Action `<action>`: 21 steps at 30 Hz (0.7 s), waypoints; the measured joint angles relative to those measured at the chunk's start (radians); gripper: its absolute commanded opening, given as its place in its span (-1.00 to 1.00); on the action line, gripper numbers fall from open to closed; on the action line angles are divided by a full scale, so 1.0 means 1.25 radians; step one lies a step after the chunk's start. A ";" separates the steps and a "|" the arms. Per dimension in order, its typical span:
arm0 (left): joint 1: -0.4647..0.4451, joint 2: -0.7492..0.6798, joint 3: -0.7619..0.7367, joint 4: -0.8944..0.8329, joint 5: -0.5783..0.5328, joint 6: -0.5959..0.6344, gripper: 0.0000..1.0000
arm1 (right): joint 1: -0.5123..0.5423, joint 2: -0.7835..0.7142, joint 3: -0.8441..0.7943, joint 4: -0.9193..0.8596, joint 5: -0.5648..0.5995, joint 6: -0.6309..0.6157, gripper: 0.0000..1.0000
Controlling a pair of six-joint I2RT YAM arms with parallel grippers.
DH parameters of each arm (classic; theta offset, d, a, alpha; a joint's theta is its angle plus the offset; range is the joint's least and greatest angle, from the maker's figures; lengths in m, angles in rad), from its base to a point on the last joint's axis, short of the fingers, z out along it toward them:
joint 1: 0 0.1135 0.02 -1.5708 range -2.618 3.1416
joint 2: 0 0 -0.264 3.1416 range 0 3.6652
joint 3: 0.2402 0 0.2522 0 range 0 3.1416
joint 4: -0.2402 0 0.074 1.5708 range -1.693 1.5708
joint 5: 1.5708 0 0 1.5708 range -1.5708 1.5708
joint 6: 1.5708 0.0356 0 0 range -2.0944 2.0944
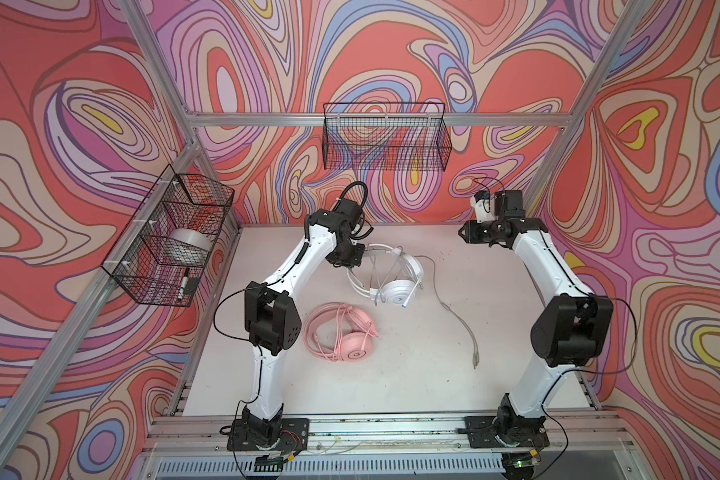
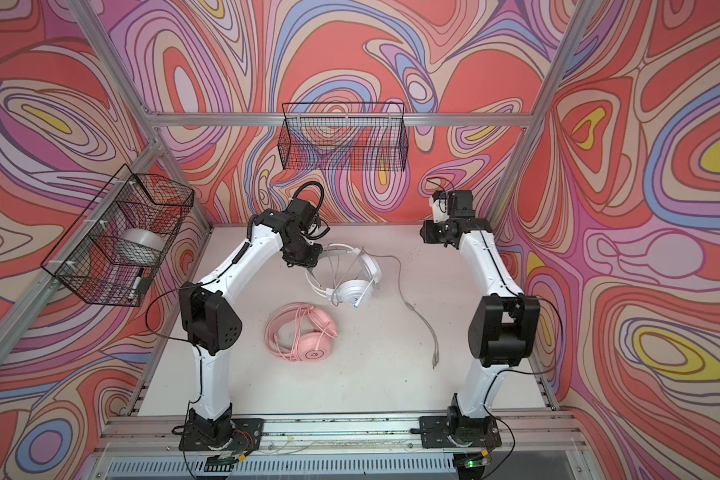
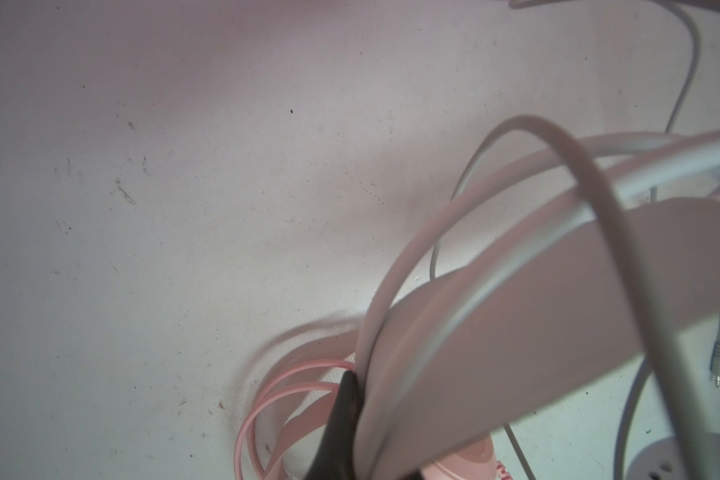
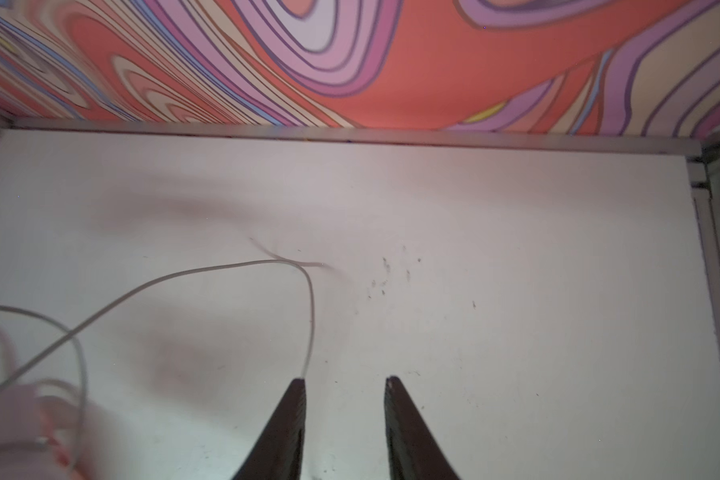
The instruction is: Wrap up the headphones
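My left fingers [image 3: 348, 395] are clamped tight on the white headset's [image 1: 391, 278] headband, with the grey cable [image 3: 528, 122] looping across in front. The pink headset [image 1: 348, 338] lies on the desk [image 1: 391, 374] close by them. My right fingers [image 4: 300, 395] stand apart, holding nothing, and that cable runs along the desk, clear of them.

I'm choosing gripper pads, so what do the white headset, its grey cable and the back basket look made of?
White headset: probably hard moulded plastic, smooth, with a soft sheen on the round cup.
Grey cable: looks like a rubbery or PVC sheath with a matte finish; it lies in loose curves.
Back basket: thin metal wire, apparently black-coated, joined in a fine see-through grid.
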 measured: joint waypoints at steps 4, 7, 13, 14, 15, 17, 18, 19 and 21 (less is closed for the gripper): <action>0.000 0.000 0.001 -0.003 -0.009 -0.011 -1.00 | 0.015 -0.088 -0.029 0.040 -0.138 0.065 -0.23; -0.001 0.000 0.001 -0.003 -0.014 -0.020 -1.00 | 0.045 -0.122 -0.065 0.067 -0.206 0.114 -0.18; -0.002 0.002 0.002 -0.004 -0.024 -0.038 -1.00 | 0.143 -0.126 -0.102 0.096 -0.273 0.195 -0.15; -0.003 0.002 0.002 -0.005 -0.026 -0.041 -1.00 | 0.156 -0.126 -0.103 0.099 -0.278 0.204 -0.15; -0.003 0.003 0.003 -0.006 -0.028 -0.044 -1.00 | 0.175 -0.126 -0.103 0.107 -0.283 0.217 -0.14; -0.004 0.005 0.003 -0.009 -0.031 -0.048 -1.00 | 0.204 -0.124 -0.103 0.118 -0.287 0.234 -0.11; -0.004 0.005 0.003 -0.010 -0.033 -0.049 -1.00 | 0.217 -0.122 -0.103 0.124 -0.286 0.240 -0.09; -0.004 0.006 0.003 -0.012 -0.035 -0.050 -1.00 | 0.229 -0.119 -0.103 0.128 -0.285 0.247 -0.09; -0.004 0.007 0.003 -0.016 -0.039 -0.053 -1.00 | 0.251 -0.110 -0.102 0.129 -0.281 0.255 -0.09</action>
